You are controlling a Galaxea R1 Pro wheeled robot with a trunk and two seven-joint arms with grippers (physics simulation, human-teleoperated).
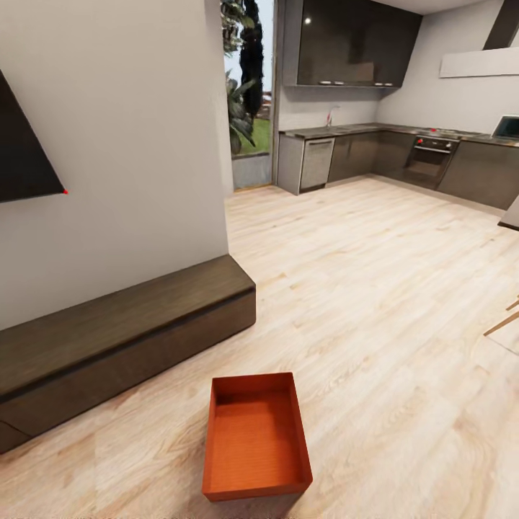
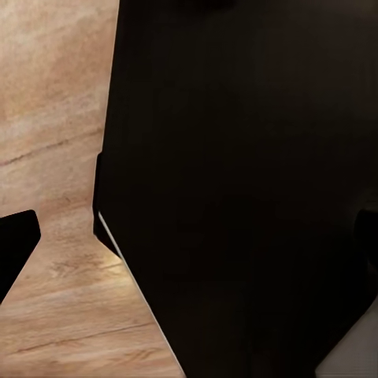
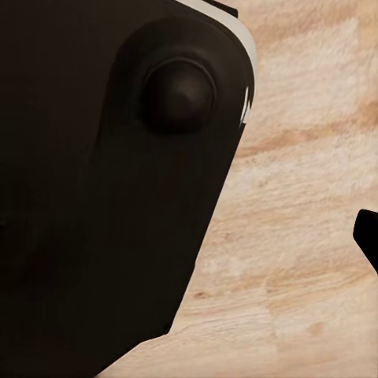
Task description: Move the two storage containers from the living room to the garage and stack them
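One orange-red storage container point(image 1: 256, 440), open-topped and empty, rests on the light wood-plank floor point(image 1: 375, 288) of the living room, low in the head view and just right of the end of the dark-wood bench point(image 1: 122, 324). The garage is out of view. Both wrist views look past a dark part of my own body point(image 2: 236, 173) point(image 3: 94, 197) down at the wood planks. A black fingertip point(image 2: 14, 248) juts in at the edge of the left wrist view, and another black fingertip point(image 3: 368, 236) at the edge of the right wrist view. Whether either gripper is open or shut cannot be told.
A white wall point(image 1: 130, 144) with a dark screen point(image 1: 21, 151) stands behind the bench. Beyond it are a glazed opening with plants point(image 1: 245, 94) and dark kitchen cabinets point(image 1: 404, 155) at the far right. Wooden chair legs point(image 1: 504, 321) poke in at the right edge.
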